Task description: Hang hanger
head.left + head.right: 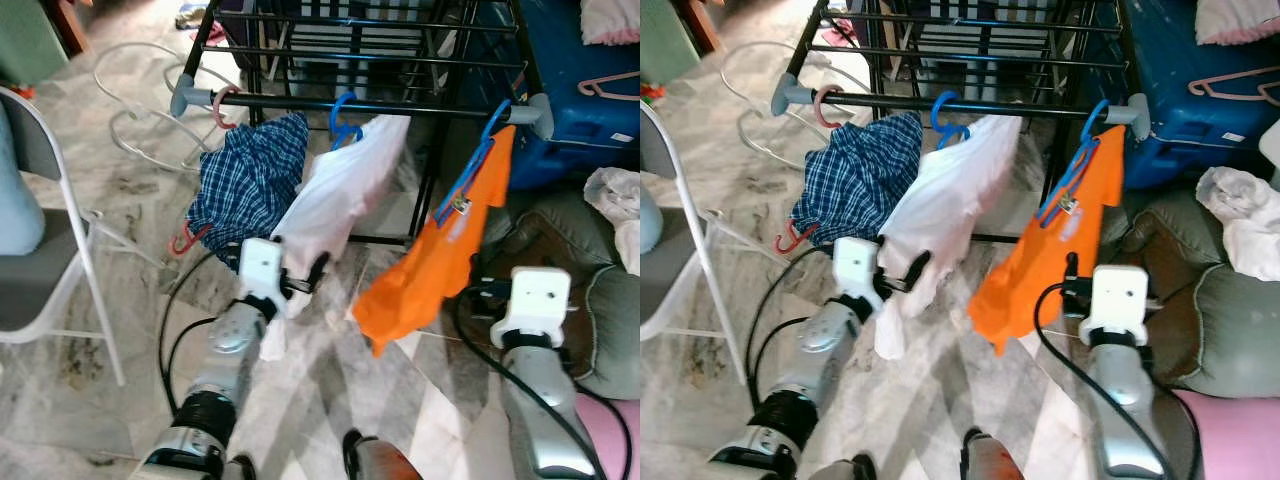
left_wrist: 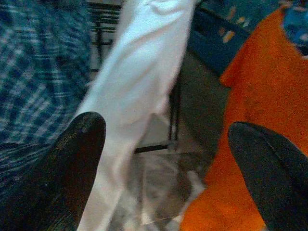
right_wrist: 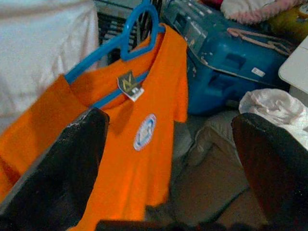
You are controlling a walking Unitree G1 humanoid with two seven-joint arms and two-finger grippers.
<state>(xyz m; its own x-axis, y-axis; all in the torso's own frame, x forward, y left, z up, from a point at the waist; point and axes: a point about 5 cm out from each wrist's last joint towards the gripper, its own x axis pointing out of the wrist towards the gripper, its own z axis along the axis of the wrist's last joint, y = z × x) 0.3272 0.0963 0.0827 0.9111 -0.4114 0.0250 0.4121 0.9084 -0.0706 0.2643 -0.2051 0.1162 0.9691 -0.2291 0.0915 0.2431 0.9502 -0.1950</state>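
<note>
We see a black drying rack (image 1: pixel 400 105) standing on the marble floor (image 1: pixel 330 400), with three garments hanging from its front rail. A plaid shirt (image 1: pixel 250 180) hangs on a red hanger (image 1: pixel 222 108) at our left, a white garment (image 1: pixel 335 195) on a blue hanger (image 1: pixel 343 120) in the middle, and an orange shirt (image 1: pixel 440 255) on another blue hanger (image 3: pixel 126 45) near the rail's right end. Our left claw (image 1: pixel 312 275) is just at the white garment's lower edge, its fingers (image 2: pixel 72 163) apart with nothing between them. Our right claw (image 3: pixel 168 159) is raised just beside the orange shirt, fingers (image 3: pixel 62 163) likewise spread and empty. A blue case (image 3: pixel 231 62) sits to the right of the rack, and a folding chair (image 1: pixel 50 250) stands at far left.
</note>
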